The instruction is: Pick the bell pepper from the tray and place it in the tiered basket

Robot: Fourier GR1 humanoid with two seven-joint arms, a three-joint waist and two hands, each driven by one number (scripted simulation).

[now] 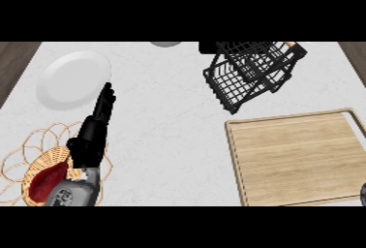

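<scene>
Fingers (106, 99) of left hand (89, 133) straight, well apart from the tiered basket (250, 72); bell pepper unseen.

Wooden tray (297, 160), black wire basket (250, 72)

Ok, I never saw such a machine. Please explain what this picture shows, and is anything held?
This is a humanoid robot at a kitchen counter. The camera sits in its head and looks down, so only the arms show. The black left hand, on a grey forearm, has straight fingers and holds nothing. A dark bit at the right edge is probably the right hand. On the counter lie a white plate, a black wire basket, a wooden tray with nothing on it, and a woven basket with something red inside.
</scene>
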